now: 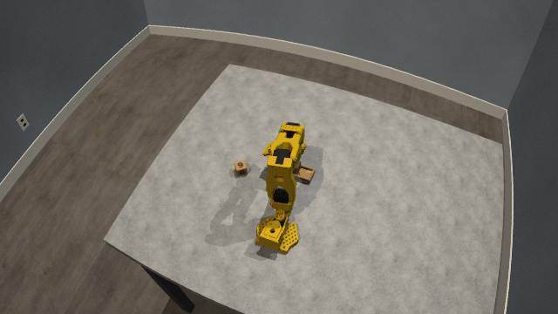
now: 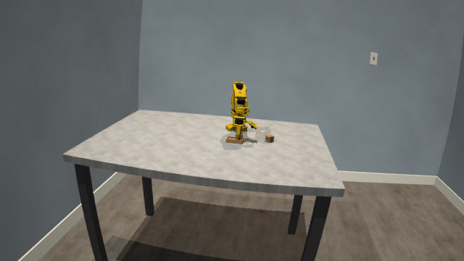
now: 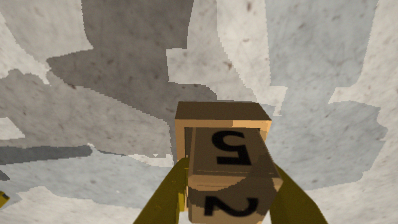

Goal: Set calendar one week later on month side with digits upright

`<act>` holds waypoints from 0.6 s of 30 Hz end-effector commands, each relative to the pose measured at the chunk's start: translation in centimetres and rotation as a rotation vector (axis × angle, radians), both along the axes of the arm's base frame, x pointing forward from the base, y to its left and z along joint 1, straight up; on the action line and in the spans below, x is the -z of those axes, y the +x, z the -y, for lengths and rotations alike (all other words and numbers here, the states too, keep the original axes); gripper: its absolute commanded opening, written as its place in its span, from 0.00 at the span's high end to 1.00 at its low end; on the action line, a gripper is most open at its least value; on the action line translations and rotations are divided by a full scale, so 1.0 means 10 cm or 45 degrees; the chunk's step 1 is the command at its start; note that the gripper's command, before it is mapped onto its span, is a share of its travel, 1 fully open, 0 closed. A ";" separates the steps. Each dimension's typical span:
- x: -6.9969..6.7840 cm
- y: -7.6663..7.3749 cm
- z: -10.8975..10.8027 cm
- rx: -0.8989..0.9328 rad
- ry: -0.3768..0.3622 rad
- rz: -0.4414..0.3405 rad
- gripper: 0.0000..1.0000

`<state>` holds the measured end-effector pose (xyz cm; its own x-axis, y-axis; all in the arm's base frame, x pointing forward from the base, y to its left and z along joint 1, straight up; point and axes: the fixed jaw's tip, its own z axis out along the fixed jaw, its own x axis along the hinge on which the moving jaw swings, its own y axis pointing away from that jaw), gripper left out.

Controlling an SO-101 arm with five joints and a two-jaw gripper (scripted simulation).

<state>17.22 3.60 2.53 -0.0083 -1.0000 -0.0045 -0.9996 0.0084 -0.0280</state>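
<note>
My gripper (image 2: 238, 137) (image 3: 232, 168) is shut on a wooden cube (image 3: 225, 152). In the wrist view the cube shows a 5 and, nearer the camera, a 2, the 5 upside down and the 2 on its side in that view. The cube is at the opening of the wooden tray (image 1: 307, 173) (image 2: 232, 141) (image 3: 220, 111), inside its rim as seen from the wrist; whether it touches the tray's floor cannot be told. The tray's right part shows bare in the top view. A second cube (image 1: 241, 168) (image 2: 270, 138) stands on the table apart from the tray, its top digit looking like a 9; its side digit is unclear.
The yellow arm (image 1: 281, 174) (image 2: 239, 98) stands over the tray and hides part of it in the top view. The loose cube is to the arm's left there. The table's edges (image 2: 203, 179) are well away from the tray.
</note>
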 end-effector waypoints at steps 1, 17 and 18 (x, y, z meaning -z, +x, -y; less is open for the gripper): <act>-0.01 0.02 0.01 0.000 0.005 0.020 0.99; -0.01 0.02 0.01 0.000 0.005 0.020 0.83; -0.01 0.02 0.01 0.000 0.005 0.020 0.83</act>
